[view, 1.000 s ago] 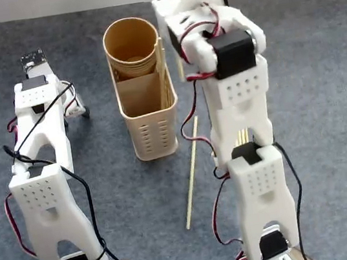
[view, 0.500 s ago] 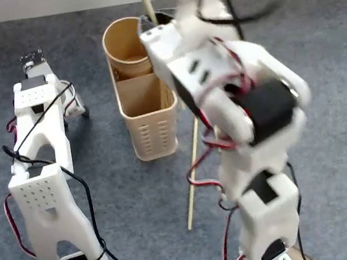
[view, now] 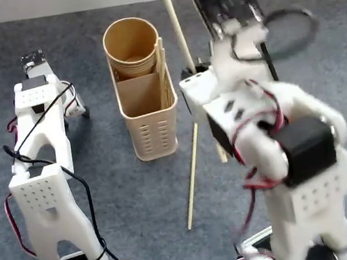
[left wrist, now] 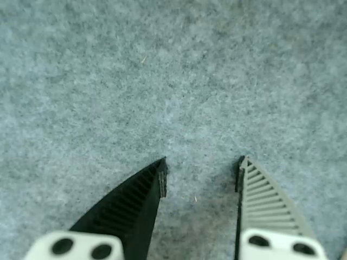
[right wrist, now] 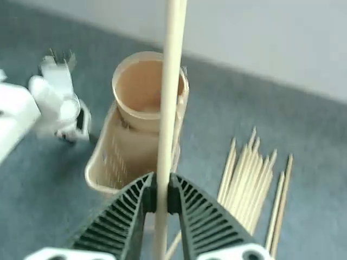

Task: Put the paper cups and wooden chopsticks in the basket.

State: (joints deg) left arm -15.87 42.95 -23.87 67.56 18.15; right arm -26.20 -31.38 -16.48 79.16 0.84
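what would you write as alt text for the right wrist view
The right gripper is shut on a wooden chopstick held roughly upright above grey carpet. Beyond it stands a cream basket with a paper cup in one end; a loose pile of chopsticks lies on the carpet beside the basket.

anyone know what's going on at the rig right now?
The right gripper has its jaws shut on one wooden chopstick, held roughly upright beside the basket. Paper cups already sit stacked in the basket's far compartment. Another chopstick lies on the carpet by the basket, and a pile of chopsticks lies nearby. The left gripper hangs open over the carpet.
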